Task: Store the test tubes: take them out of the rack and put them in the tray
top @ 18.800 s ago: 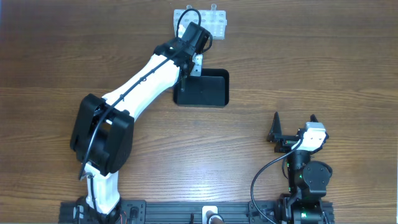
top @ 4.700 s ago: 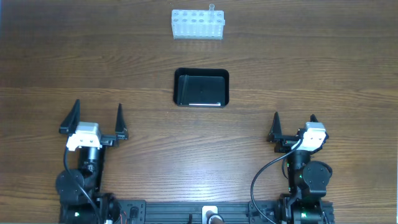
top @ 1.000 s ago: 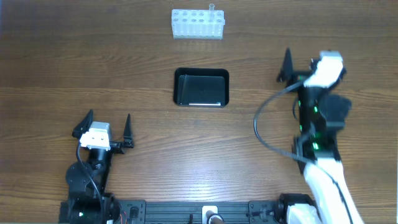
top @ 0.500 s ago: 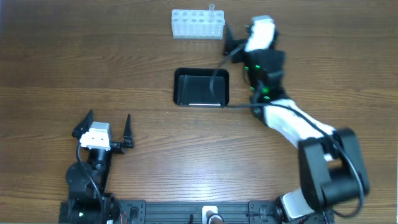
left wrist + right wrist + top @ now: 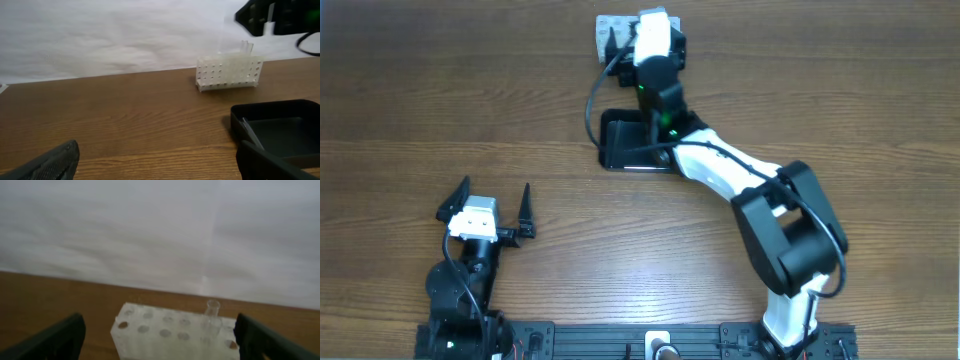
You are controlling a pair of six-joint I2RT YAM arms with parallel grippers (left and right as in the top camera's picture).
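My right claw [image 5: 645,42] hangs spread wide at the rack [image 5: 170,335], where one tube [image 5: 212,312] stands upright. The tray [image 5: 272,106] sits nearby on the worktop [image 5: 820,80]. My left claw [image 5: 490,195], well apart, gapes wide too.

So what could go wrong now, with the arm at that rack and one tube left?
The last test tube stands near one end of the rack; the open right gripper could close off-centre and tip or miss it. The rack looks light and might lift or slide with it. Another tube already lies in the tray, so a careless drop could strike it.
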